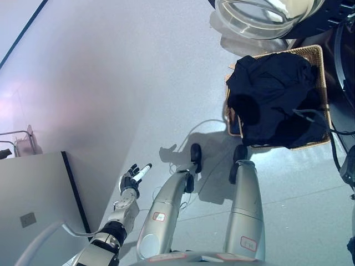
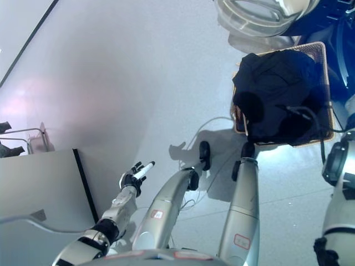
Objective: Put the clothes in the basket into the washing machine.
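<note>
A wicker basket (image 1: 319, 54) stands on the pale floor at the upper right, heaped with black clothes (image 1: 274, 94) that spill over its near rim. Just beyond it, at the top edge, the washing machine's round glass door (image 1: 260, 16) hangs open from the dark machine front (image 1: 333, 19). My left hand (image 1: 132, 180) hovers low at the lower left, far from the basket. Its fingers are spread and relaxed and hold nothing. My right forearm (image 2: 335, 166) rises along the right edge beside the basket, but its hand shows in neither view.
A grey wall fills the lower left corner, close to my left hand. A small metal rack (image 1: 22, 141) stands behind it at the left edge. Open floor lies between my left hand and the basket.
</note>
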### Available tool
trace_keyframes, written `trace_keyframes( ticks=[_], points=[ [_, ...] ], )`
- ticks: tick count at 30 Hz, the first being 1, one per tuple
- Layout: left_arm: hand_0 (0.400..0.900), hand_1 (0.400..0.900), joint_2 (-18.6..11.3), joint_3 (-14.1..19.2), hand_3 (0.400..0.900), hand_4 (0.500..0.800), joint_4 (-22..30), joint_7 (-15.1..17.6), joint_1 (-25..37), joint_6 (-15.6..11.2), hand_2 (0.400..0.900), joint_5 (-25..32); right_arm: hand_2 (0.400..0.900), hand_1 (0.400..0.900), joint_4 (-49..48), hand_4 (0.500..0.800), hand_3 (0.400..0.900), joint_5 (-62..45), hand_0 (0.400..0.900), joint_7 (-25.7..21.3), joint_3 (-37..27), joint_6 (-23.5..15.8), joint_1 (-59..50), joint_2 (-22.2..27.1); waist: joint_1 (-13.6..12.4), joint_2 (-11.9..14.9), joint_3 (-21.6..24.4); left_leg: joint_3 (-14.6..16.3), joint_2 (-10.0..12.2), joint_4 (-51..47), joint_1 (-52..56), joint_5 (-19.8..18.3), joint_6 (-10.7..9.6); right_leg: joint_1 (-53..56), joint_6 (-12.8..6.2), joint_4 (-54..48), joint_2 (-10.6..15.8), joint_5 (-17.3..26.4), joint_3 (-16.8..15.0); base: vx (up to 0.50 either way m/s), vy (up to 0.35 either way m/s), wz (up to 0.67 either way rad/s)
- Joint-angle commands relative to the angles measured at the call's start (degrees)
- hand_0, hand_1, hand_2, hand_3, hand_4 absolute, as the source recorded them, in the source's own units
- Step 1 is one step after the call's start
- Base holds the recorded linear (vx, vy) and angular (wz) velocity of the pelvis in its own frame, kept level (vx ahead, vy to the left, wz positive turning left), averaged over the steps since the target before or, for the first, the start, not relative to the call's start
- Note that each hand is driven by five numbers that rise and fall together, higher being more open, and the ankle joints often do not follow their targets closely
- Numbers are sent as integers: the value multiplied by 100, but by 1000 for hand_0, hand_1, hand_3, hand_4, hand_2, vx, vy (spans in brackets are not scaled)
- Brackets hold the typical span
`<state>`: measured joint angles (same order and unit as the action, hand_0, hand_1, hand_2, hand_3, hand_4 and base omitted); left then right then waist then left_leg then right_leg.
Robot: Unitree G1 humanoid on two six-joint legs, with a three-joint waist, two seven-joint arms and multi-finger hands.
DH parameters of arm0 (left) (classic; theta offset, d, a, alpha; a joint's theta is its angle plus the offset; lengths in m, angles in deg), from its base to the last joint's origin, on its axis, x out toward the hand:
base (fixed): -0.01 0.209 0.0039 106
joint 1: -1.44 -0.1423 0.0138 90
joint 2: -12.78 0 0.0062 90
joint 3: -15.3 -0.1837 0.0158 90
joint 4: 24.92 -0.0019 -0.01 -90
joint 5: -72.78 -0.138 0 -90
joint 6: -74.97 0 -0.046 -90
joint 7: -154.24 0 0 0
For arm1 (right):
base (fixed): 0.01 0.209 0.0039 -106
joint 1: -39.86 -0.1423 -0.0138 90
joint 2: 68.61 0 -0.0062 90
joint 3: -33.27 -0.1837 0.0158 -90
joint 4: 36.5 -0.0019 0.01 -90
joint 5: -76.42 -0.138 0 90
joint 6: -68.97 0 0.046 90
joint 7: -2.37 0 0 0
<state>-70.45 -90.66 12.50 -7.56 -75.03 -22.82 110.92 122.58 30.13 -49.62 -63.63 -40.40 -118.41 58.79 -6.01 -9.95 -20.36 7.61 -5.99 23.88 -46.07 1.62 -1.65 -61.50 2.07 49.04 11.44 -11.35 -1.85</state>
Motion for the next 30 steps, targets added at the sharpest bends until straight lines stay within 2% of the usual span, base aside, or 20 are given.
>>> trace_keyframes(
  ticks=[1, 7, 8, 12, 15, 18, 20, 23, 30],
  points=[
    [900, 900, -247, 11, 900, 800, -205, 222, -382, -272, 900, -145, 900, 900, -633, 800, 900, 465, 900, 72, 601, -281, 136, 479, 282, -227, 164, -11, 94, 253, -263, -535, -108, 41, -334, 254, -288, -446, -15, 0, 0, 0],
    [900, 900, -215, 35, 900, 800, -250, 202, -347, -277, 900, -135, 900, 900, -911, 800, 900, 572, 900, 228, 659, -394, 341, 134, 325, -174, 152, -1, 119, 378, -359, -575, -77, -21, -322, 283, -326, -429, -12, -6, 14, -3],
    [900, 900, -197, 98, 900, 800, -266, 206, -320, -264, 900, -80, 900, 900, -1138, 800, 900, 427, 900, 407, 605, -520, 527, -132, 355, -152, 119, -20, 126, 405, -385, -582, -60, -40, -317, 271, -354, -406, -12, -22, 22, -4],
    [900, 900, -159, 275, 900, 800, -397, 188, -289, -208, 900, 44, 900, 900, -1687, 800, 900, 251, 900, 875, 465, -599, 1225, -827, 464, -27, 43, -41, 167, 490, -414, -617, -32, 13, -291, 187, -417, -343, 24, -22, 45, -11],
    [900, 900, -78, 483, 900, 800, -521, 128, -232, -155, 900, 213, 900, 900, -2294, 800, 900, 196, 900, 1297, 334, -692, 2228, -1660, 591, 83, -40, -91, 210, 492, -223, -676, -13, 308, -270, -1, -493, -306, 78, 4, 82, -20],
    [900, 900, -83, 664, 900, 800, -703, 57, -182, -59, 900, 260, 900, 900, -2562, 800, 900, 297, 900, 1546, 213, -675, 3006, -2265, 660, 171, -30, -171, 219, 440, 5, -674, 15, 640, -263, -224, -508, -224, 149, 4, 94, -7],
    [900, 900, -60, 745, 900, 800, -832, -18, -190, -22, 900, 226, 900, 900, -2615, 800, 900, 455, 900, 1681, 217, -572, 3620, -2677, 710, 233, -74, -253, 225, 308, 365, -693, 26, 1098, -298, -488, -534, -164, 232, 10, 132, -11],
    [900, 900, -80, 856, 900, 800, -1099, -139, -170, 66, 900, 48, 900, 900, -2371, 800, 900, 783, 900, 2009, 472, -253, 4209, -2984, 732, 380, -15, -348, 255, 74, 852, -674, 52, 1710, -373, -997, -597, 18, 339, 14, 135, -17],
    [900, 900, -289, 919, 900, 800, -1565, -503, -179, 187, 900, -775, 900, 900, -686, 800, 900, 2013, 900, 2671, 1111, 774, 5228, -3367, 648, 685, 291, -559, 298, -754, 2548, -649, 56, 3733, -596, -2487, -736, 420, 664, 15, 130, -5]
  ],
)
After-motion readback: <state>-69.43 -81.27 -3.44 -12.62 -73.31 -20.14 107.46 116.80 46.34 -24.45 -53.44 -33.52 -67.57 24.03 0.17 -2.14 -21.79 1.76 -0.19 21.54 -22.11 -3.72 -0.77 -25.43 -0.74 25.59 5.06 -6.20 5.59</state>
